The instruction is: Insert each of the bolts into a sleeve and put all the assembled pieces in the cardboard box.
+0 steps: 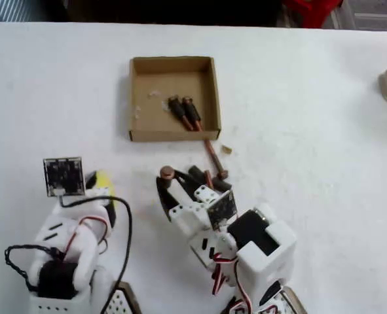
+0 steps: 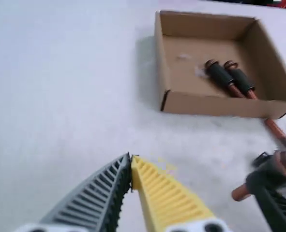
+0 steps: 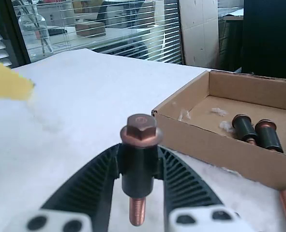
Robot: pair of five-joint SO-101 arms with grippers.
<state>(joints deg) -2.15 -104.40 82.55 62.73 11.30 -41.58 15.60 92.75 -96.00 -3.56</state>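
White tabletop (image 1: 311, 98) holds the cardboard box (image 1: 173, 135) straight beyond the nearer right gripper (image 3: 139, 153), which clamps a sleeved bolt (image 3: 139, 169) crosswise, while the left gripper (image 2: 131, 164) sits closed and empty, farther left.

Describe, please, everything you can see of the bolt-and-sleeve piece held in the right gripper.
It is a copper-coloured bolt with a flanged hex head, pushed through a black sleeve; its threaded tip sticks out of the sleeve's other end. The right gripper is shut on the sleeve, clamping it from both sides. It is outside the cardboard box, close to one wall.
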